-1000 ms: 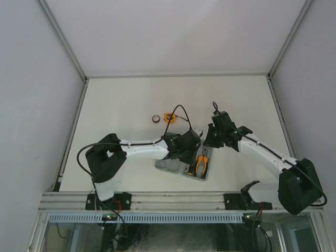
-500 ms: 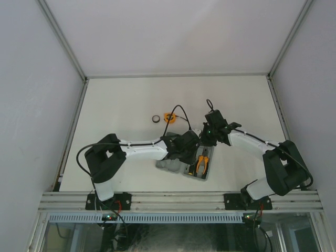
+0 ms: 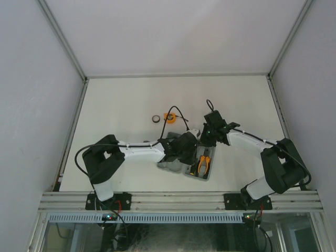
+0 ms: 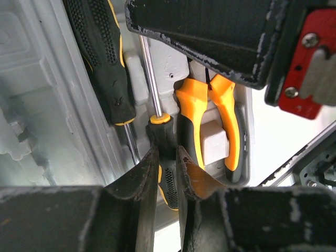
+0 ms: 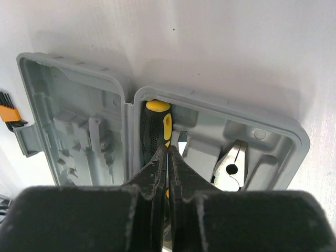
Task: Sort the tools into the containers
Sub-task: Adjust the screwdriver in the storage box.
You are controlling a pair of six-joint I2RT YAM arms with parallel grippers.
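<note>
Starting at the left of the overhead view, the small black ring (image 3: 155, 119) lies on the bench (image 3: 115, 105) with a small orange tool (image 3: 169, 117) just beside it (too small from above to name). Both sit well apart from the grey tool case (image 3: 169, 167), which lies open near the bench's front edge.

An orange hex-key set (image 5: 7, 112) rests on the bench just beside the left half of the case. That half shows only bare moulded recesses.

The left gripper (image 4: 166, 153) reaches over the case's right half. Its jaws are nearly closed and clamp the black-and-yellow handle of the gripped screwdriver (image 4: 157, 126), whose shaft runs away under the other arm. Left of it, beside the hinge, the seated screwdriver (image 4: 102, 58) lies in its recess, pointing the opposite way. Right of the gripped handle, the pliers (image 4: 197, 105) lie in the case, with orange-and-black handles.

The right gripper (image 5: 168, 152) hovers over the same half, its fingers pressed fully together. Their tips are above the seated screwdriver's handle, and whether they touch it cannot be told.
</note>
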